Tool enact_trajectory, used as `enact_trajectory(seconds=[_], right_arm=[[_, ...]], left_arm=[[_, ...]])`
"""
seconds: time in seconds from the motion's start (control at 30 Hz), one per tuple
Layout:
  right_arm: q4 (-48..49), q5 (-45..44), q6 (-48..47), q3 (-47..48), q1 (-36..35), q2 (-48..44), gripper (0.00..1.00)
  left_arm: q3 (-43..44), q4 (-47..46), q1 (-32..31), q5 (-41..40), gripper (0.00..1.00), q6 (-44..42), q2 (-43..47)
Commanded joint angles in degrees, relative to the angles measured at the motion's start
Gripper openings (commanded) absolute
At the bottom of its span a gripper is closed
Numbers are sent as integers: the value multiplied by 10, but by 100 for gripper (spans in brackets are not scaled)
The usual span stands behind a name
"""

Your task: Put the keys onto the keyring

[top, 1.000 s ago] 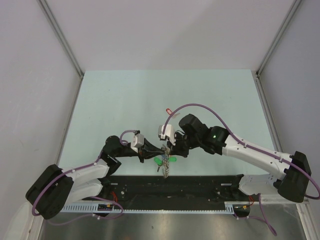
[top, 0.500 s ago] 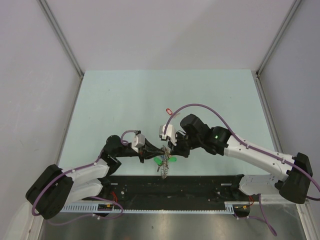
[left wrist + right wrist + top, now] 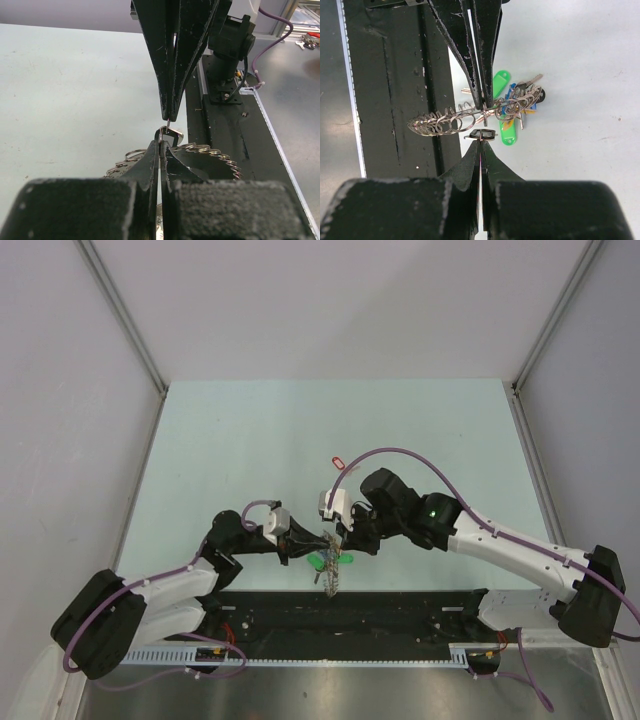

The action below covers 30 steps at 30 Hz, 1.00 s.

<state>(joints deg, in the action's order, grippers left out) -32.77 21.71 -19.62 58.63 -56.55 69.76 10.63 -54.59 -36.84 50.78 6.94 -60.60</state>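
Two black tools meet tip to tip, the left gripper (image 3: 161,145) and the right gripper (image 3: 481,141) both clenched to a hairline. A small silver metal loop (image 3: 170,133) sits exactly where they touch, and which of them truly grips it is too fine to tell. Just beyond the right tool's tips runs the thin grey wire keyring (image 3: 445,122), crowded with split loops, and the tiny silver keys with green and blue plastic tags (image 3: 520,97) bunch off to one side. I judge threading goes best with one tool as a fixed anchor while the other creeps along the wire's line without loosening, since the hanging bunch could twist the loop free.
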Motion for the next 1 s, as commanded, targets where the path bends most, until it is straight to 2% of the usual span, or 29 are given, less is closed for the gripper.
enact_trajectory(seconds=[0.0,0.97], right_arm=[[6,1,-6,25,-1,-11,0],[5,-1,-10,37,0,8,0]], left_arm=[[25,-21,-3,9,0,-11,7],[26,-29,-3,20,0,-7,2]])
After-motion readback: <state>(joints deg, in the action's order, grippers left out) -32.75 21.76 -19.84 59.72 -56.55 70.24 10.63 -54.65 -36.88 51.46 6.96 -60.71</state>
